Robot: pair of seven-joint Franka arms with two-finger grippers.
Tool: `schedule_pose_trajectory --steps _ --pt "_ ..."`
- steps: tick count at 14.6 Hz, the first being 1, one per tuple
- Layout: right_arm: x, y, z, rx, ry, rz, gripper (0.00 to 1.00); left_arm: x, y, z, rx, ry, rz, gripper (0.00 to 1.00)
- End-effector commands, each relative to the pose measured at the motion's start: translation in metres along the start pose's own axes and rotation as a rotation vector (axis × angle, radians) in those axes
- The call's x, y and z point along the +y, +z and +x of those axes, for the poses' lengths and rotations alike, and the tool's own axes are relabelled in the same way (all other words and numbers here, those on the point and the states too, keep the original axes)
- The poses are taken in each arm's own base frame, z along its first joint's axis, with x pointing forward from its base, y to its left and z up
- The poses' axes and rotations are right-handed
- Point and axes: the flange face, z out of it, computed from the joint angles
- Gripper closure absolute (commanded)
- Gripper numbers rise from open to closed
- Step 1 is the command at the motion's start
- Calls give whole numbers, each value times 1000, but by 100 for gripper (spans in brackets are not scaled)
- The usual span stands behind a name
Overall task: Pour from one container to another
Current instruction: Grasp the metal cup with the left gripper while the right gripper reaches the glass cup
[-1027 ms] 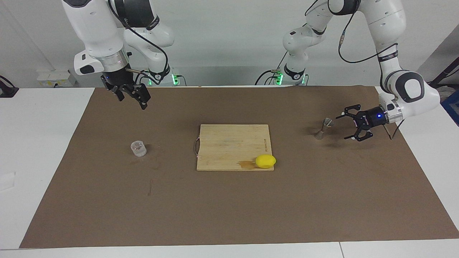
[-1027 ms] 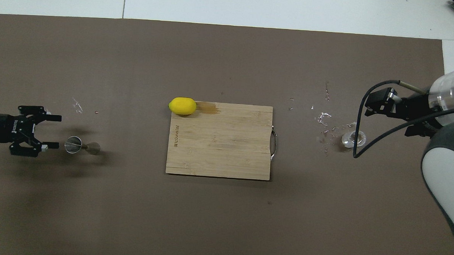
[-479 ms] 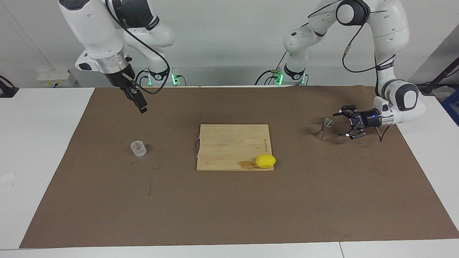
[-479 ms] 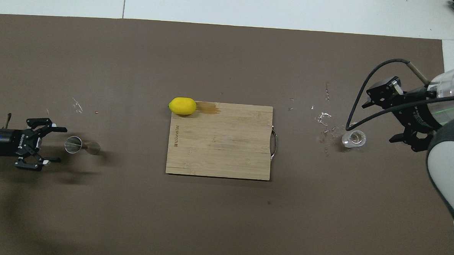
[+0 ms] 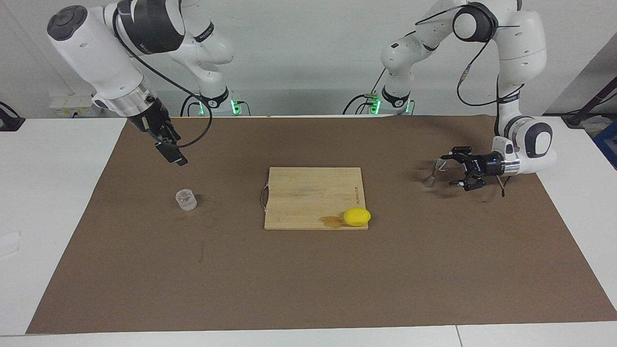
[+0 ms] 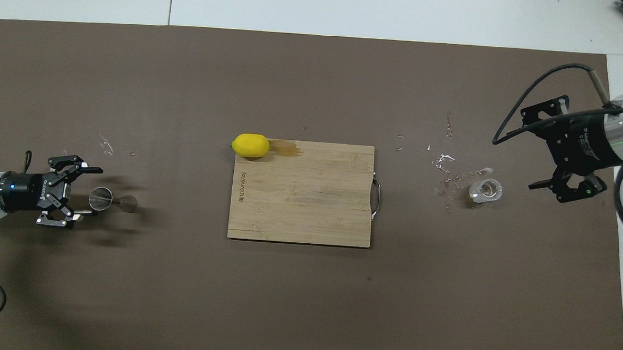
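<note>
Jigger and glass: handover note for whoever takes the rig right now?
Left end effector: open, level with the jigger, fingertips at its upper cup, not closed on it.
Right end effector: open, up over the mat near the glass, holding nothing.
The jigger stands upright toward the left arm's end, the glass upright toward the right arm's end.
Under way: approach to the jigger.
Left: grasp the jigger, carry it to the glass, pour.
</note>
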Motion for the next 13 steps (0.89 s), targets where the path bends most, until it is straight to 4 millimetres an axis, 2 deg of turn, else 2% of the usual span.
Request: schedule_pose_trajectory --steps 1,4,6,9,10,11,13 --pt "9 14 26 -45 129 45 5 -1 17 -1 38 16 -25 0" --pt "15 35 66 -98 211 39 5 0 32 -1 49 12 -59 0" --pt "16 54 85 -126 243 20 6 0 34 -3 48 19 -58 0" --pt "33 84 125 -150 300 37 7 1 34 -5 47 14 -57 0" --pt "41 99 136 -162 298 42 7 1 35 -5 45 13 -57 3" --pt "46 114 147 -179 301 45 7 1 34 -5 44 13 -56 12" --pt "47 136 159 -187 313 38 7 1 34 -6 42 15 -54 33"
